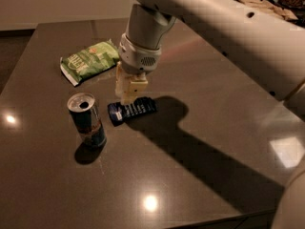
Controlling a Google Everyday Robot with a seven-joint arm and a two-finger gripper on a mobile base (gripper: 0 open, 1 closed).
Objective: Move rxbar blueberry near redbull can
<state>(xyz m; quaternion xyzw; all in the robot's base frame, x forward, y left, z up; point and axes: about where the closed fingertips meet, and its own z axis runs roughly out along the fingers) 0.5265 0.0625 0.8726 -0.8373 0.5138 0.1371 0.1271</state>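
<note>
The redbull can (pixel 87 122) stands upright at the left of the dark table (pixel 57 185), below centre. Just right of it, a little apart, the rxbar blueberry (pixel 134 110) lies flat. The gripper (pixel 126 98) hangs at the bar's upper edge; it does not grip the bar. A green chip bag (pixel 88 61) lies farther back, upper left.
</note>
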